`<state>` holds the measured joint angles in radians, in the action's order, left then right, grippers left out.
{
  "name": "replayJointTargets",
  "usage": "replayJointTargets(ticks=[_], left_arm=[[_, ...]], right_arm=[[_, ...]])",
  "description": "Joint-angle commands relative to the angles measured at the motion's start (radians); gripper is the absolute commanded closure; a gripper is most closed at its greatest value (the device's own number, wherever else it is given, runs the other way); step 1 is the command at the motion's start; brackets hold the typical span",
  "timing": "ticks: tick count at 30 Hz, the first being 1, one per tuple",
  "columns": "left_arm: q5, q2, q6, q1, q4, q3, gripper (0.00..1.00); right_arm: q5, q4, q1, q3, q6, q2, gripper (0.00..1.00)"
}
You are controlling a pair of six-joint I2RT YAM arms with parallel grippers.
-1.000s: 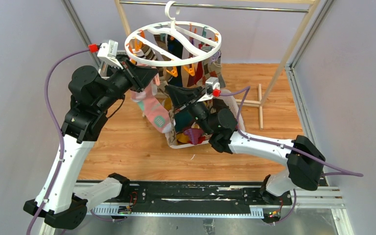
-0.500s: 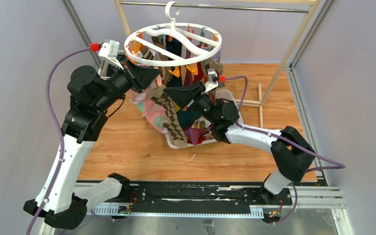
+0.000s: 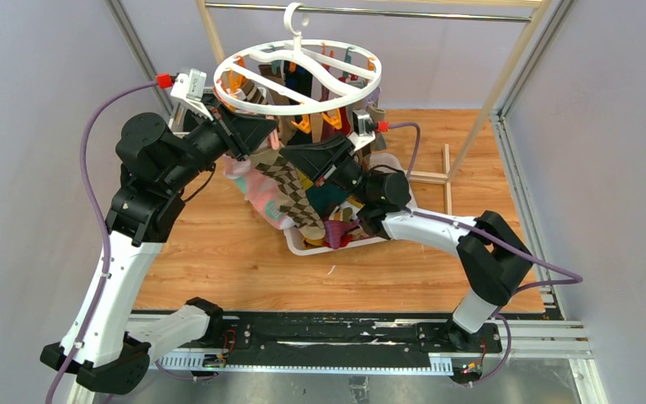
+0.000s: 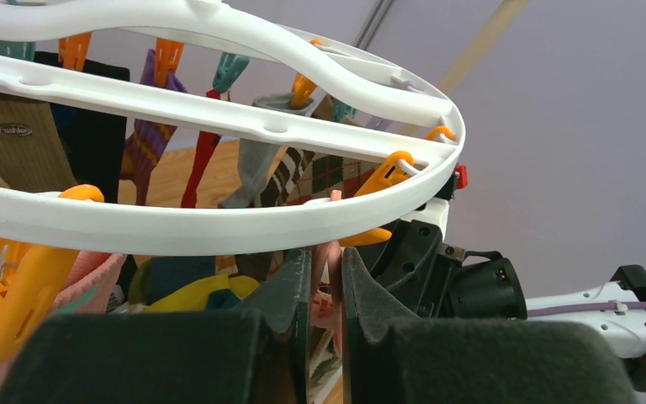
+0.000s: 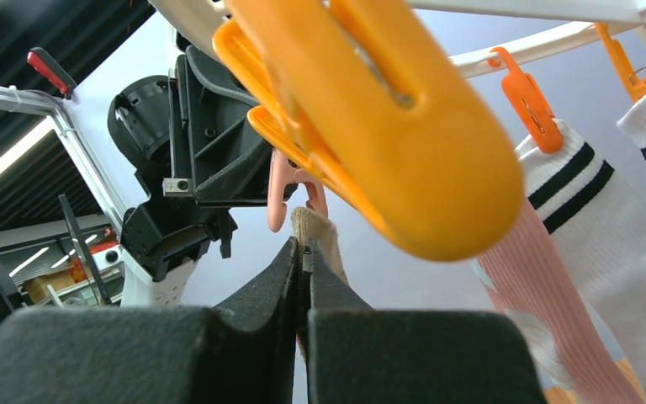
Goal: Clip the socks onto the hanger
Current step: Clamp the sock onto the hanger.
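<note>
The white round hanger [image 3: 299, 76] hangs from the rail, with several socks clipped to it. My left gripper [image 3: 255, 135] is just under its near-left rim [image 4: 219, 223] and is shut [image 4: 326, 261] on a thin pale pink piece that looks like a clip [image 5: 290, 189]. My right gripper [image 3: 293, 157] is shut [image 5: 305, 248] on the tan cuff [image 5: 321, 227] of a brown argyle sock [image 3: 293, 192], which dangles below it. The cuff is raised close beside the pink piece. A pink sock [image 3: 256, 192] hangs from an orange clip [image 4: 17, 290] beside my left gripper.
A white slotted basket [image 3: 311, 247] with more loose socks sits on the wooden floor below the hanger. A large orange clip [image 5: 370, 118] hangs right above my right fingers. The wooden-poled rack [image 3: 479, 109] stands at the back, and grey walls close both sides.
My right gripper has risen slightly and turned with the brown argyle sock, close beside my left gripper under the ring. The left arm has stayed put.
</note>
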<state>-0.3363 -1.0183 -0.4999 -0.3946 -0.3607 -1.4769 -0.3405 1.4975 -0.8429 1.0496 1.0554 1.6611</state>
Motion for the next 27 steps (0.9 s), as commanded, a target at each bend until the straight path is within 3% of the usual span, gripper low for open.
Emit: replayJointTargets(ticks=[1, 27], left_arm=[[-0.046, 0.011, 0.012, 0.006, 0.008, -0.019, 1.00], [-0.061, 0.003, -0.008, 0.019, 0.016, -0.022, 1.00]], right_arm=[[-0.017, 0.070, 0.018, 0.033, 0.045, 0.015, 1.00], [0.079, 0.099, 0.019, 0.080, 0.087, 0.024, 1.00]])
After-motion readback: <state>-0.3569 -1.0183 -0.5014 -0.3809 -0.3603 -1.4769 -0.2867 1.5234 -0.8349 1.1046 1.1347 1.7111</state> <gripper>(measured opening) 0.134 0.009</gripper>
